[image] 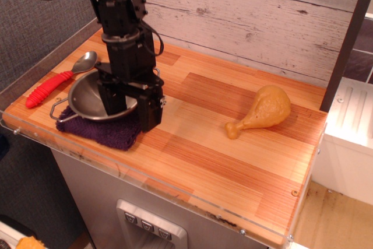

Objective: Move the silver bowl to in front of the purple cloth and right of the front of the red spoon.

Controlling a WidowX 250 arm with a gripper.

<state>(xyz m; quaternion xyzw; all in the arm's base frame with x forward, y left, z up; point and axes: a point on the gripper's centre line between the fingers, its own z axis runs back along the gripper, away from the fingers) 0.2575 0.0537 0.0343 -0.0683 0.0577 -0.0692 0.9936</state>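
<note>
The silver bowl (86, 95) sits on the purple cloth (102, 133) at the front left of the wooden counter. The red spoon (49, 88) lies to the left of the bowl, with its silver head pointing toward the back wall. My gripper (132, 108) is lowered over the bowl's right rim. One finger (113, 98) is inside the bowl and the other stands outside it over the cloth's right edge. The jaws are apart with the rim between them. The bowl's right side and back handle are hidden by the gripper.
A yellow toy chicken drumstick (261, 111) lies on the right half of the wooden counter (198, 144). A white plank wall runs along the back. A clear raised lip edges the counter's front and left sides.
</note>
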